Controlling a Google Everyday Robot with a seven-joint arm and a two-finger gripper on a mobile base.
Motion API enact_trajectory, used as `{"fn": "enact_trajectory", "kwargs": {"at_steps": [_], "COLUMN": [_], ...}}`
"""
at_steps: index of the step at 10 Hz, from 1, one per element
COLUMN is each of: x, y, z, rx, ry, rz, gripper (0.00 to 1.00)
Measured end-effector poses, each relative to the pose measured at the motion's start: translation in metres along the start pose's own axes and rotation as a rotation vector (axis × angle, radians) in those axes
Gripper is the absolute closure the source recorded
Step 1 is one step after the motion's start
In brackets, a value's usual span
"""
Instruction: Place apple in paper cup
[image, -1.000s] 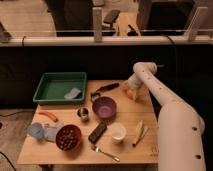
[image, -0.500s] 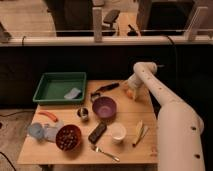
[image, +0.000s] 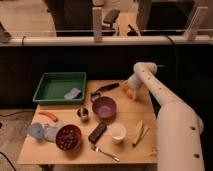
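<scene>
The wooden table (image: 131, 113) is dimly, warmly lit from above; the gripper (image: 131, 89) at its far-right edge is blurred.

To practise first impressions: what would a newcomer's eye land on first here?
The big white robot arm rises at the right of the table, its claw at the apple near the far edge. Next come the green tray at far left and the purple bowl mid-table.

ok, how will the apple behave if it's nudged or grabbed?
The apple looks small and round, so a nudge would probably roll it across the flat table. It sits near a far corner, so it might drop off. The pincer hangs open right at it.
</scene>
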Motion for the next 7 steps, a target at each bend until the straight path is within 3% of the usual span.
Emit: {"fn": "enact_trajectory", "kwargs": {"at_steps": [7], "x": [0.0012], "y": [-0.0019], "z": [0.0029], "rx": [0.01], "ry": [-0.004], "rz": [0.0], "gripper": [0.2]}}
